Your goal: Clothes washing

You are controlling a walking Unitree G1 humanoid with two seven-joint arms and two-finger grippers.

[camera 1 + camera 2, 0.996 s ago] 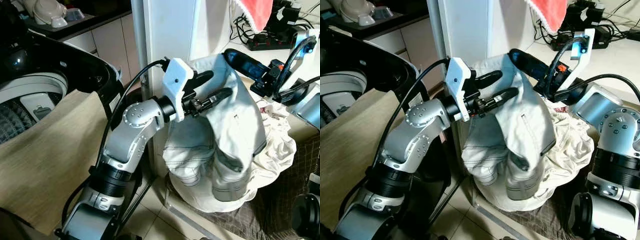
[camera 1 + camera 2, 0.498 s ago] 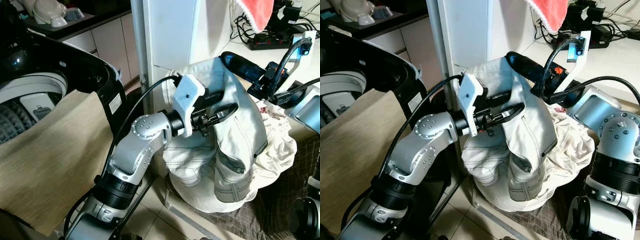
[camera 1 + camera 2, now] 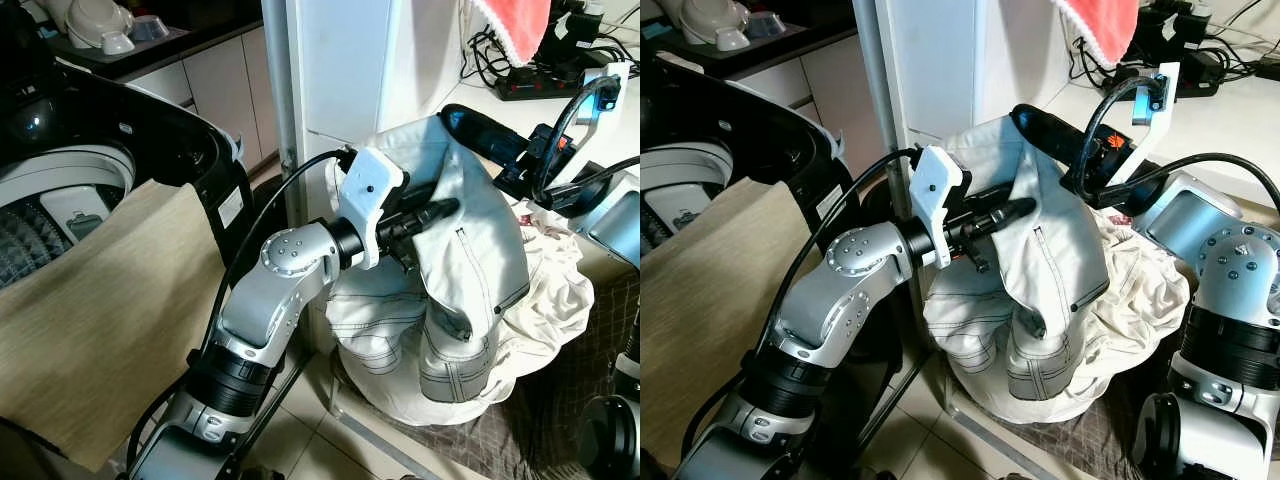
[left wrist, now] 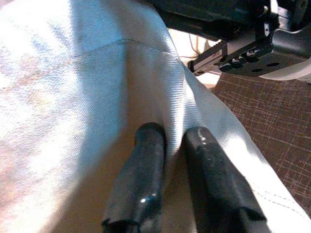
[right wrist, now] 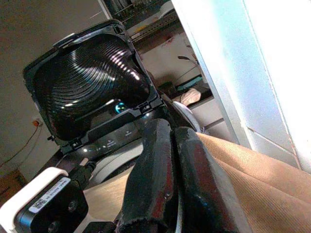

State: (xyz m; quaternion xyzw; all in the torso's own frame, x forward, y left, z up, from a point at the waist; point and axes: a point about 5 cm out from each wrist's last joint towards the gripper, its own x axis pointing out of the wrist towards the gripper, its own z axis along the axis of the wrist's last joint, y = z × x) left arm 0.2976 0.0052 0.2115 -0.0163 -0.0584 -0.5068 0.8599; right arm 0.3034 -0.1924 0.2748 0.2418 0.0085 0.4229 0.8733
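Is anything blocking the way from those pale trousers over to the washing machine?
A beige cloth drapes over the open washer's drum, and the robot's own left arm lies between it and the pale grey trousers.

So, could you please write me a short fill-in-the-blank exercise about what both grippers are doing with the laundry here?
1. The left gripper is shut on a fold of the pale ____.
2. The right gripper holds the trousers up from ____ the pile.
3. The washer on the robot's left has its lid ____.
4. A ____ cloth lies draped over the washer's front.

Missing words: trousers; above; open; beige
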